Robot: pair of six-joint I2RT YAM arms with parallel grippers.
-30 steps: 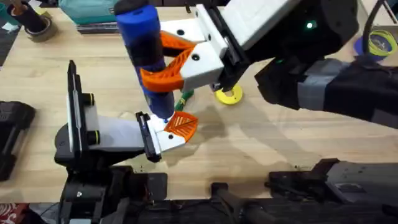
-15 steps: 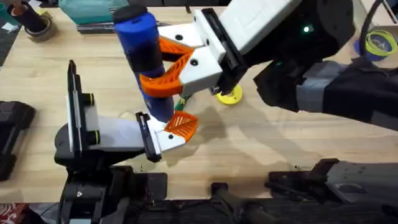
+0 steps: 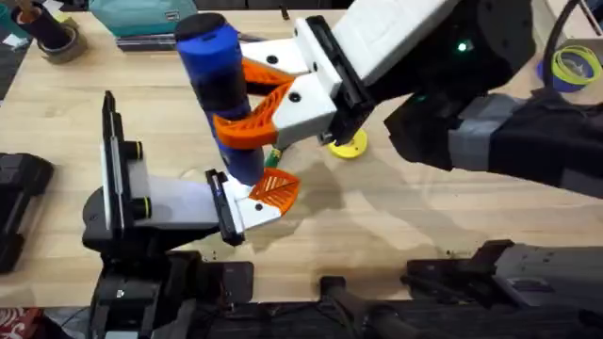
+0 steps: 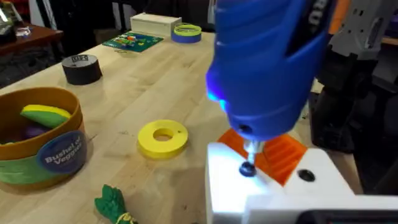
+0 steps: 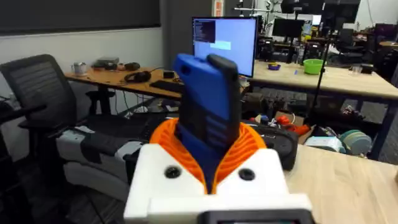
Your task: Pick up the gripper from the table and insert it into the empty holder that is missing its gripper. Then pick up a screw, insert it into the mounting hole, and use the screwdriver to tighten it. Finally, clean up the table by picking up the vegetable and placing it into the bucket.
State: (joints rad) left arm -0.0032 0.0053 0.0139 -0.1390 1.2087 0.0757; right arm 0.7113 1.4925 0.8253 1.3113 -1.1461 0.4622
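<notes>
My right gripper [image 3: 234,94] is shut on the blue screwdriver [image 3: 219,89], which stands nearly upright between its orange ribbed pads [image 5: 249,146]. The screwdriver's metal tip [image 4: 252,148] rests on a dark screw [image 4: 247,168] in the white holder [image 4: 273,190] on my left gripper [image 3: 264,198]. The orange gripper [image 4: 280,154] sits in that holder, seen from above as the orange gripper [image 3: 276,188]. The green vegetable [image 4: 112,204] lies on the table beside the holder. The mustard bucket [image 4: 43,155] stands farther off with toy pieces inside.
A flat yellow ring [image 4: 163,137] lies close to the vegetable. A black tape roll [image 4: 82,68] and a blue tape roll [image 3: 575,64] sit farther back. A teal box [image 3: 141,19] and another tape roll [image 3: 57,40] are at the far left edge.
My right gripper has shifted the screwdriver slightly, its top moving a little toward the front. The left arm and the holder have stayed put.
</notes>
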